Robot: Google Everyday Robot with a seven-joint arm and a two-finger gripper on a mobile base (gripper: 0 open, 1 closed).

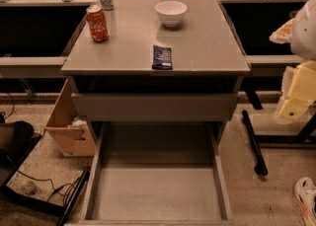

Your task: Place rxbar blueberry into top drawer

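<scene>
claw at right edge, partly cut off.

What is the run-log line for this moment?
rxbar blueberry: on cabinet top near front edge | top drawer: open, bare | claw: right of cabinet top, away from bar | step: bar not yet placed

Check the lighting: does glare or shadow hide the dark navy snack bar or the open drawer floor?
Camera view: dim, warm-tinted light; the dark navy rxbar blueberry wrapper lies unglared on the grey cabinet top, plainly visible. Camera view: the wide grey top drawer has shadow at the back of its floor, its front lighter. Camera view: the pale gripper hangs at the right edge, brightly lit.
</scene>
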